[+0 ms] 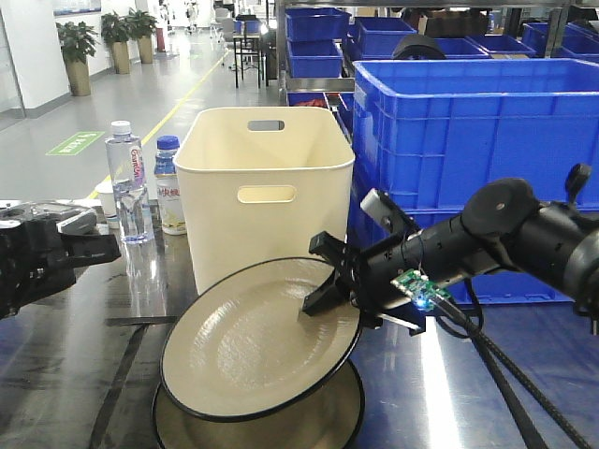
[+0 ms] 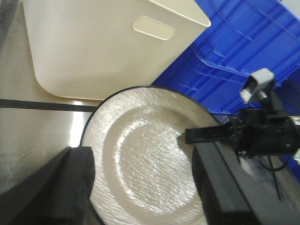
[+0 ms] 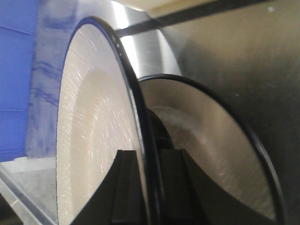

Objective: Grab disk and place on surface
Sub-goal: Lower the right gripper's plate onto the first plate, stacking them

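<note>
The robot's right gripper [image 1: 329, 276] pinches the far right rim of the disk [image 1: 253, 341], a cream plate with a black edge. It holds the plate tilted, with the face turned toward the front camera and the right side raised. From the right wrist camera, the two dark fingers [image 3: 124, 187] sit one on each face of the rim, pressed tight against it.

The disk's low edge hangs over a second plate [image 1: 262, 426] of the same make, which lies flat on the surface [image 1: 75, 374], a shiny dark metal tabletop. Whether the two plates touch cannot be told from any view. A black tape line [image 1: 131, 321] runs across the tabletop just left of the disk.

At the left edge of the table, the left gripper [image 2: 143, 154] hovers well apart from the disk, holding nothing. Its fingers [image 2: 65, 187] are spread wide, and its own camera sees the plate between them.

Behind the plates stands a cream bin [image 1: 265, 187] with handle slots. A large blue crate [image 1: 468, 159] stands just beside it on the right, behind the right arm. Two bottles [image 1: 126, 182] stand to the bin's left.
</note>
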